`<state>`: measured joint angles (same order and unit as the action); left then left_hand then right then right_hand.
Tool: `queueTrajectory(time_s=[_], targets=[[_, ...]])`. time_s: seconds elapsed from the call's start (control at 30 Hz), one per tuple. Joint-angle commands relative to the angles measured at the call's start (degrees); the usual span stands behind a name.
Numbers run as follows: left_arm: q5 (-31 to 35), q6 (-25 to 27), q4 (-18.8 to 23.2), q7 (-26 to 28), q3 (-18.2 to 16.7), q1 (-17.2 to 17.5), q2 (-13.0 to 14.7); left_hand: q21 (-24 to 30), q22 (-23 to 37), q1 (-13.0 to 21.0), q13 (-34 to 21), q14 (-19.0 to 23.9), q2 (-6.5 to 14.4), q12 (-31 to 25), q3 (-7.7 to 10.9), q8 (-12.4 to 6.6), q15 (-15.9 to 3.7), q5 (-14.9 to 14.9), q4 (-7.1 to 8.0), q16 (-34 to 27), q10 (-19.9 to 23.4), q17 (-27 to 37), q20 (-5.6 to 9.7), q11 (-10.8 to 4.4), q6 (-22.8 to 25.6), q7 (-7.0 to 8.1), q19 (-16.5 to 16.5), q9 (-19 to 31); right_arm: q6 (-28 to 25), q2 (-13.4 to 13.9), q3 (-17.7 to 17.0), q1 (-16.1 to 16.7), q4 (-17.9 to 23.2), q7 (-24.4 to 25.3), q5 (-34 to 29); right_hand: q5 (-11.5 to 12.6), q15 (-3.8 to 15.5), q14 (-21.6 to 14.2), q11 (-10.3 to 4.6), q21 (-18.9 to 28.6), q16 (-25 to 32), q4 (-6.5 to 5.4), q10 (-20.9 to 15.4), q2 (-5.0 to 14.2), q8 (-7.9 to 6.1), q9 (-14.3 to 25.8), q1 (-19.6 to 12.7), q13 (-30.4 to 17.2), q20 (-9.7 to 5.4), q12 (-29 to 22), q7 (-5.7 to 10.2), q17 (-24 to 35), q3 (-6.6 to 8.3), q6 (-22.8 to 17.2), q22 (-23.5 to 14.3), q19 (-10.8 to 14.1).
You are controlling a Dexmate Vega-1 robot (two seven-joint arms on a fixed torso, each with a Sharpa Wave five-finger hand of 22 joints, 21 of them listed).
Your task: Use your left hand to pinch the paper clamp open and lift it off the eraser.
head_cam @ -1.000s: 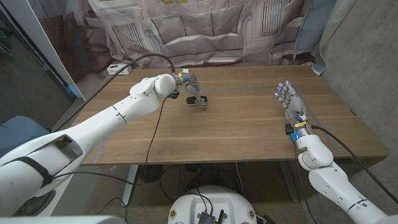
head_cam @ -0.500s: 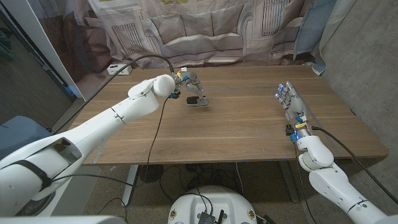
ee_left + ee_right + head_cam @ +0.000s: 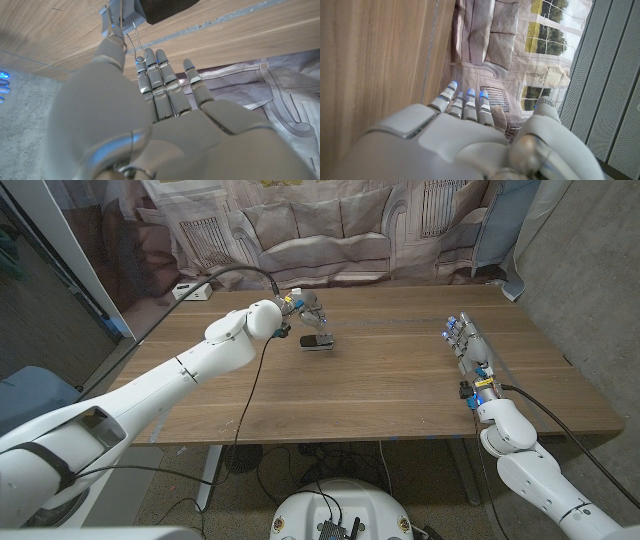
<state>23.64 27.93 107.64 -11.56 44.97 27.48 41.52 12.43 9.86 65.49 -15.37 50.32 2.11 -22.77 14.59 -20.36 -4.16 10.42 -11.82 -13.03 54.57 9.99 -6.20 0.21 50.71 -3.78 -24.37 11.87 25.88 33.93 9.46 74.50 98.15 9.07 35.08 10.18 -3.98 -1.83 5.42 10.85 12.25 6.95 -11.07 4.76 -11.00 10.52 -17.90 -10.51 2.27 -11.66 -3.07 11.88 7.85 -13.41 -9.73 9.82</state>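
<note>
Right hand (image 3: 468, 345), near the lower right of the head view, is seen empty above the table (image 3: 380, 395), its fingers extended together. Farther up, left of centre, the left hand (image 3: 305, 312) is poised over the paper clamp (image 3: 318, 337), fingertips (image 3: 150, 55) at its wire handles; whether these are pinched cannot be told. Clipped on the dark eraser (image 3: 167, 10), the clamp is judged light, stiff and springy, best squeezed at both handle loops.
</note>
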Motion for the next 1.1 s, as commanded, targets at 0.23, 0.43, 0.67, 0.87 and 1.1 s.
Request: queueTrajectory(time_s=[0.23,0.43,0.67,0.87,1.1], targets=[[5.68,-0.55,3.27,2.78,0.13,1.38,0.73,-1.08,-0.1,7.16,-7.67,6.73,3.85,-4.8,3.09,-0.42,-6.48,-0.26,1.96,-0.34,12.53,0.01,8.85,-6.52,14.39,-0.81,0.47,0.06,-0.31,0.3,0.04,-0.21,-0.2,-0.29,0.24,0.06,-0.11,-0.22,0.19,0.27,-0.12,0.11,-0.4,0.16,-0.33,0.19,0.17,-0.34,0.21,0.13,0.1,0.07,0.2,-0.72,-0.23,0.28],[6.39,-0.83,3.1,1.67,-0.09,1.32,0.48,-1.19,-0.13,7.96,-8.69,8.57,3.18,-5.22,2.78,-0.45,-7.41,-0.35,1.78,-0.99,12.97,0.24,10.25,-6.35,15.0,-0.84,0.46,-0.01,-0.22,0.36,0.0,-0.29,-0.28,-0.47,0.31,0.06,-0.13,-0.18,0.18,0.27,-0.13,0.1,-0.39,0.18,-0.32,0.19,0.2,-0.35,0.19,0.15,0.12,0.08,0.2,-0.73,-0.24,0.27],[6.83,-1.85,2.64,1.94,-0.51,1.87,0.14,-1.31,-0.14,8.08,-9.19,8.45,3.13,-5.21,2.81,-0.3,-7.37,-0.35,1.95,-0.59,12.74,0.02,10.46,-6.53,14.89,-0.91,0.65,-0.04,-0.25,0.42,-0.05,-0.33,-0.48,-0.69,0.59,0.05,-0.12,-0.17,0.12,0.26,-0.14,0.1,-0.39,0.18,-0.31,0.19,0.22,-0.35,0.25,0.18,0.09,0.09,0.2,-0.77,-0.24,0.21],[6.19,-1.24,2.42,1.95,-1.24,2.53,-0.64,-1.31,-0.16,8.04,-9.77,7.97,3.13,-5.29,2.92,-0.12,-6.85,-0.33,2.22,0.2,12.86,-0.3,10.97,-6.15,14.89,-1.09,0.53,-0.08,-0.22,0.46,-0.13,-0.23,-0.63,-0.84,0.82,0.04,-0.11,-0.18,0.21,0.27,-0.13,0.09,-0.57,0.19,-0.35,0.19,0.27,-0.36,0.27,0.12,0.06,0.1,0.2,-0.9,-0.24,0.22],[5.02,0.49,2.03,0.62,-1.36,2.21,-1.31,-1.44,-0.19,7.28,-10.86,6.55,3.31,-5.08,3.22,0.5,-5.76,-0.14,2.94,1.87,12.41,-0.63,10.48,-6.71,14.16,-1.0,0.59,-0.1,-0.11,0.47,-0.24,0.02,-0.67,-0.9,1.01,0.04,-0.1,-0.16,0.21,0.27,-0.15,0.11,-0.4,0.19,-0.3,0.19,0.26,-0.36,0.22,0.21,0.02,0.1,0.21,-0.84,-0.24,0.2]])
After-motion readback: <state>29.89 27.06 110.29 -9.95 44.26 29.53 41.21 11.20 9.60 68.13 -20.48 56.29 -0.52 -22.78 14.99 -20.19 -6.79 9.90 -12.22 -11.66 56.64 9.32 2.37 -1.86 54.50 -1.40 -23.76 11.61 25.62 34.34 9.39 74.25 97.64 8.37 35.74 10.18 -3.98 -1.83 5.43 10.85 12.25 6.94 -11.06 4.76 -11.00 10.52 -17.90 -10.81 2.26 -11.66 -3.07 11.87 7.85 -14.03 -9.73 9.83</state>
